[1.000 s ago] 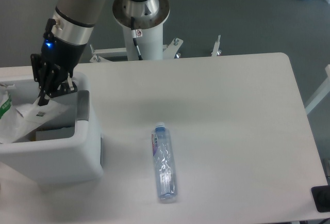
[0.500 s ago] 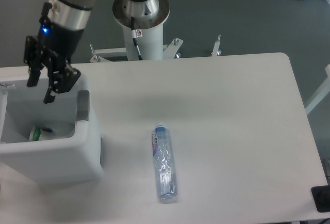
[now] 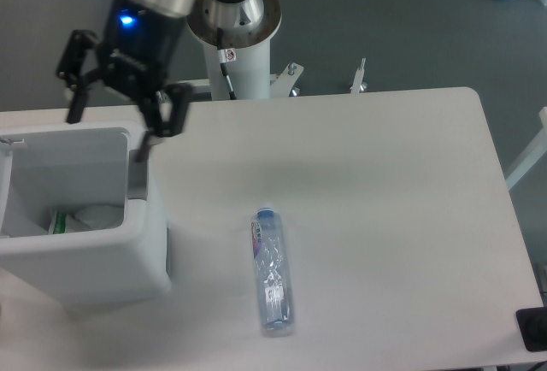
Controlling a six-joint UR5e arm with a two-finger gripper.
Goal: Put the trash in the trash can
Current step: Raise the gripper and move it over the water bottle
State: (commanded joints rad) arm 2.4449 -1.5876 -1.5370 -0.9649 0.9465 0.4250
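The white trash can (image 3: 145, 256) stands at the table's left edge, with a grey panel on its right wall. At its bottom lies the crumpled white wrapper (image 3: 85, 217) with green print. A crushed clear bottle (image 3: 273, 270) with a blue cap lies on the table to the right of the can, cap pointing toward my arm's base. My gripper (image 3: 109, 125) hovers above the can's back right corner, open, with nothing between its widely spread fingers.
The arm's white pedestal (image 3: 236, 38) stands behind the table's far edge. The white table (image 3: 385, 217) stretches to the right of the bottle. A black object (image 3: 532, 330) sits at the table's front right corner.
The wrapper has dropped from the gripper into the can. My gripper has opened wide, risen and moved right, from over the can's inside to above its back right corner.
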